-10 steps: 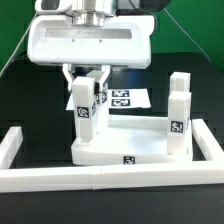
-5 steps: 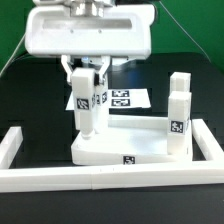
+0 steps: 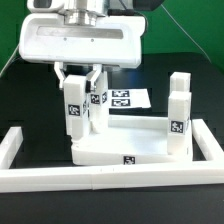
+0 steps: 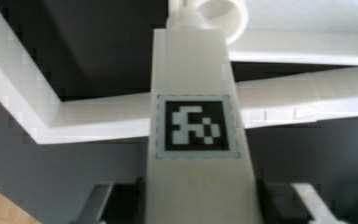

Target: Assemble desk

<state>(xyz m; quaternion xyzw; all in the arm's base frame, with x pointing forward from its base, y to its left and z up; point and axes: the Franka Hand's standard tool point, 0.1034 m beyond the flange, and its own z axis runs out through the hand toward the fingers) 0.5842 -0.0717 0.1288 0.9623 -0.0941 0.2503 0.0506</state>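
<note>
The white tray-like tabletop (image 3: pixel 125 146) lies inside the border frame. Two white tagged legs (image 3: pixel 177 128) (image 3: pixel 181 92) stand upright at its corners on the exterior view's right. A third leg (image 3: pixel 97 108) stands at the back corner on the exterior view's left. My gripper (image 3: pixel 80 84) is shut on the upper part of a fourth leg (image 3: pixel 74 112), which hangs upright with its lower end at the front corner on the exterior view's left. In the wrist view this leg (image 4: pixel 201 110) runs out from between my fingers (image 4: pixel 311 200), its tag facing the camera and its peg end over the tabletop rim (image 4: pixel 105 115).
The long white border frame (image 3: pixel 110 179) encloses the work area on three sides. The marker board (image 3: pixel 128 98) lies flat behind the tabletop. A green backdrop rises behind the black table.
My gripper and the held leg have shifted toward the exterior view's left, staying by the tabletop's front corner on that side. The other legs and the tabletop have not moved.
</note>
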